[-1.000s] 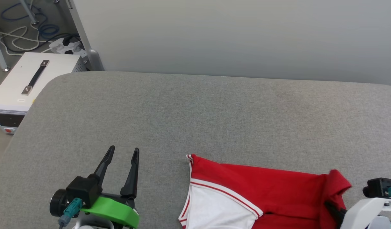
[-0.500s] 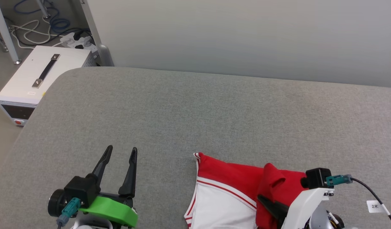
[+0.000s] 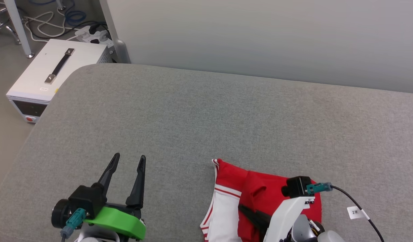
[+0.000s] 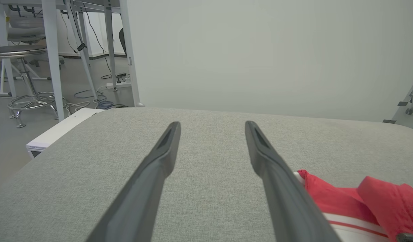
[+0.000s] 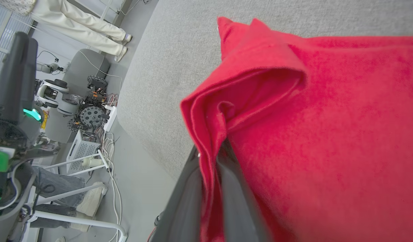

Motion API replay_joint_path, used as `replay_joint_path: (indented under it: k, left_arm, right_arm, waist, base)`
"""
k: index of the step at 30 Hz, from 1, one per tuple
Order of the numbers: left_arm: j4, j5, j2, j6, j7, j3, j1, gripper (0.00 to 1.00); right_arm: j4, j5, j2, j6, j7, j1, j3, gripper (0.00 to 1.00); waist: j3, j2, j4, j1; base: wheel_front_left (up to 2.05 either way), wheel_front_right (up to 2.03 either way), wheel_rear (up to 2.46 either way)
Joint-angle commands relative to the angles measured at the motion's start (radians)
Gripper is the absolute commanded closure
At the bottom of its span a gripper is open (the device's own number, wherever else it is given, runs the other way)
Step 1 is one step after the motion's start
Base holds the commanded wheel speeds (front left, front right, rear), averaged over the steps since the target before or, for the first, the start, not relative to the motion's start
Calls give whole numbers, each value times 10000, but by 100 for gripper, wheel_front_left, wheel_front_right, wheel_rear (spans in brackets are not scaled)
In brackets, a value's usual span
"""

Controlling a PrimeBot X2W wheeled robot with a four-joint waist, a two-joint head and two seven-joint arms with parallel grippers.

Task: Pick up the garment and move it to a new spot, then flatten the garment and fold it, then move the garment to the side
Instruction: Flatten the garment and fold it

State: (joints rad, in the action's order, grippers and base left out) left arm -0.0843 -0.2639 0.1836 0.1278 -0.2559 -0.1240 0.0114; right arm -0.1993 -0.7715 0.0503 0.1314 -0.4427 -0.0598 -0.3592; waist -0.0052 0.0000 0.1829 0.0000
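White box [image 3: 41, 80] with black handle on floor, beyond and left of left fingertips. Left gripper [image 3: 130, 156] over bare grey padded surface [image 3: 206, 117], fingers spread wide, nothing between them, tips toward pale wall [image 3: 260, 33]. Garment [image 3: 231, 174] just right of those fingers, bunched on surface: red body, white sleeve with red-and-white striped trim on side nearest them. Right gripper [image 3: 242, 209] closed narrow on red fold of garment, cloth pinched between both fingers, fold raised above rest.
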Motion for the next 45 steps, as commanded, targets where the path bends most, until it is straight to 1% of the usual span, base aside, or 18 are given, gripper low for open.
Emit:
replay_joint_path:
  k: [1, 6, 7, 8, 9, 16, 19, 21, 24, 26, 28, 30, 31, 33, 35, 39, 41, 45]
  left_arm:
    - [-16, -34, -5, 29, -59, -13, -166, 0]
    - [-54, -40, -39, 29, -59, -6, -218, 0]
    - [-71, -37, -46, 29, -59, -15, -226, 0]
    - [-93, -38, -50, 29, -59, -25, -227, 0]
    - [-113, -40, -50, 29, -59, -42, -235, 0]
    - [-238, -75, 48, 29, -59, -37, -210, 0]
    - [-242, -57, 67, 29, -59, -89, -168, 0]
    - [-227, -50, 68, 29, -59, -77, -108, 0]
    - [-184, -34, 66, 29, -59, -63, 2, 0]
    - [-149, -46, 55, 29, -59, -66, 62, 0]
    - [-126, -69, 42, 29, -59, -83, 95, 0]
    - [-97, -93, 22, 29, -59, -86, 104, 0]
    - [-80, -121, 4, 29, -59, -88, 98, 0]
    - [-49, -145, -12, 29, -59, -98, 85, 0]
    - [-27, -151, -26, 29, -59, -89, 93, 0]
    - [32, -208, -82, 29, -59, -6, 98, 0]
    - [73, -214, -120, 29, -59, 45, 124, 0]
    - [151, -203, -186, 29, -59, 128, 159, 0]
  right_arm:
    - [-214, 164, 0, -7, 167, -314, -54, 100]
    - [-971, -13, 0, -7, 416, -781, -205, 100]
    - [-1120, -67, 0, -7, 435, -885, -296, 86]
    - [-1212, -37, 0, -7, 481, -977, -382, 52]
    - [-1330, -26, 0, -7, 557, -1072, -452, 0]
    - [-1314, -974, 0, -7, 396, -1464, -1351, 0]
    - [-1092, -1172, 0, -7, 393, -1556, -1553, 0]
    - [-919, -1109, -1, -7, 434, -1629, -1547, 0]
    - [-695, -480, -1, -7, 568, -1797, -1287, 0]
    - [-466, 393, 55, -7, 748, -1974, -1032, 0]
    - [-185, 1181, 321, -7, 999, -2110, -802, 0]
    - [119, 2074, 853, -7, 1370, -2285, -662, 0]
    - [269, 2618, 1236, -7, 1598, -2370, -640, 0]
    - [507, 3286, 1820, -7, 2005, -2442, -533, 0]
    - [711, 3751, 2315, -7, 2424, -2440, -280, 0]
    - [1115, 4479, 3072, -7, 3298, -2206, 499, 0]
    - [1269, 4690, 3222, -7, 3669, -1926, 938, 0]
    - [1644, 5054, 3112, -7, 4344, -1147, 1972, 0]
  waist:
    - [51, 0, 52, 0]
    - [143, 0, 118, 0]
    - [155, 0, 126, 0]
    - [169, 0, 128, 0]
    - [175, 0, 135, 0]
    - [-73, 0, 77, 0]
    - [-226, 0, 10, 0]
    - [-319, 0, -63, 0]
    - [-432, 0, -203, 0]
    - [-468, 0, -306, 0]
    - [-506, 0, -408, 0]
    - [-527, 0, -515, 0]
    - [-528, 0, -566, 0]
    - [-525, 0, -666, 0]
    - [-534, 0, -770, 0]
    - [-490, 0, -955, 0]
    - [-467, 0, -1041, 0]
    - [-363, 0, -1194, 0]
  base:
    - [0, 0, 0]
    - [0, 0, 0]
    - [0, 0, 0]
    - [0, 0, 0]
    - [0, 0, 0]
    - [0, 0, 0]
    - [0, 0, 0]
    - [0, 0, 0]
    - [0, 0, 0]
    - [0, 0, 0]
    - [0, 0, 0]
    - [0, 0, 0]
    - [0, 0, 0]
    - [0, 0, 0]
    - [0, 0, 0]
    - [0, 0, 0]
    - [0, 0, 0]
    - [0, 0, 0]
